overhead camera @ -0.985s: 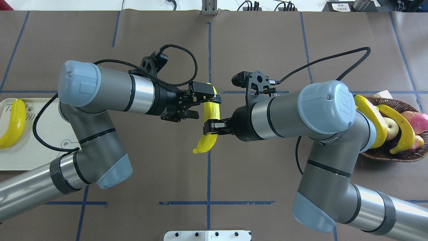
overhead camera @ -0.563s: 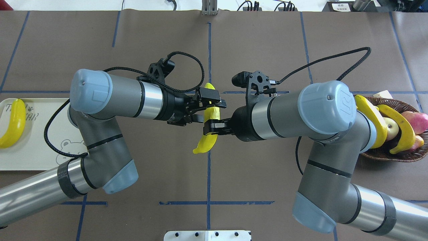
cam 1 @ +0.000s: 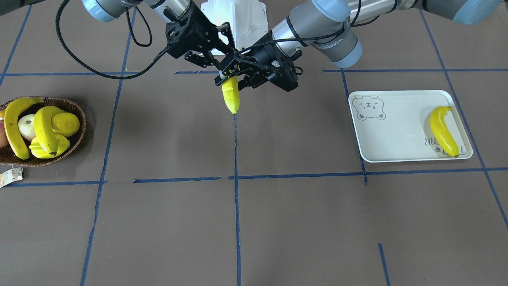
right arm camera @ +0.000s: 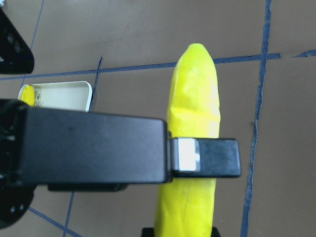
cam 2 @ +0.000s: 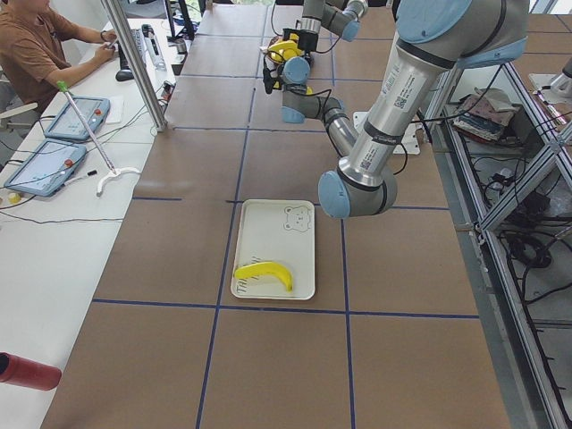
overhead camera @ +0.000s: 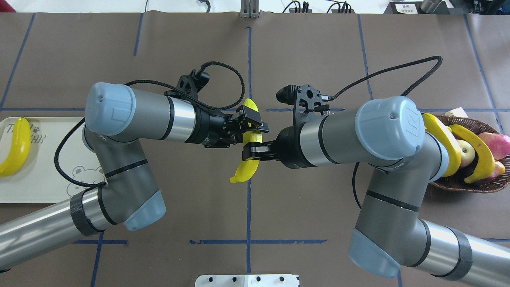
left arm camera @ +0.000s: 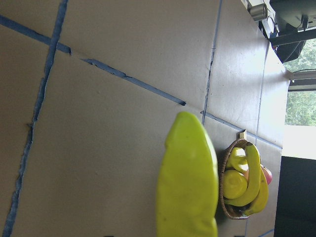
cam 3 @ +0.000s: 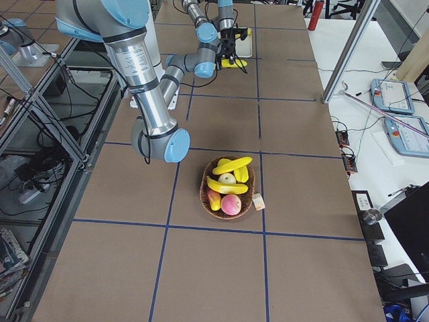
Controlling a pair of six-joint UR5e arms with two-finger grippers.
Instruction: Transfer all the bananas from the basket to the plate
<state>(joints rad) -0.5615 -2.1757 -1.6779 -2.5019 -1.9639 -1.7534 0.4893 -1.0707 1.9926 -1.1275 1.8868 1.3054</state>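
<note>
One banana (overhead camera: 245, 169) hangs in the air over the table's middle, and my right gripper holds it. My right gripper (overhead camera: 255, 153) is shut on its middle. My left gripper (overhead camera: 250, 126) is closing on its far part. The banana fills the left wrist view (left arm camera: 187, 182) and the right wrist view (right arm camera: 195, 98). Two more bananas (overhead camera: 438, 131) (overhead camera: 480, 155) lie in the wicker basket (overhead camera: 478, 187) at the right. One banana (overhead camera: 16, 147) lies on the white plate (overhead camera: 40, 175) at the left.
The basket (cam 1: 81, 119) also holds a red apple (overhead camera: 498, 143), a pale apple (overhead camera: 464, 151), a lemon (cam 1: 65, 123) and a starfruit (cam 1: 47, 149). Its paper tag (cam 1: 10, 176) lies beside it. An operator (cam 2: 36, 54) sits at a side table.
My left gripper has moved right onto the banana's far part and is closing on it. The right gripper and the banana have stayed in place.
</note>
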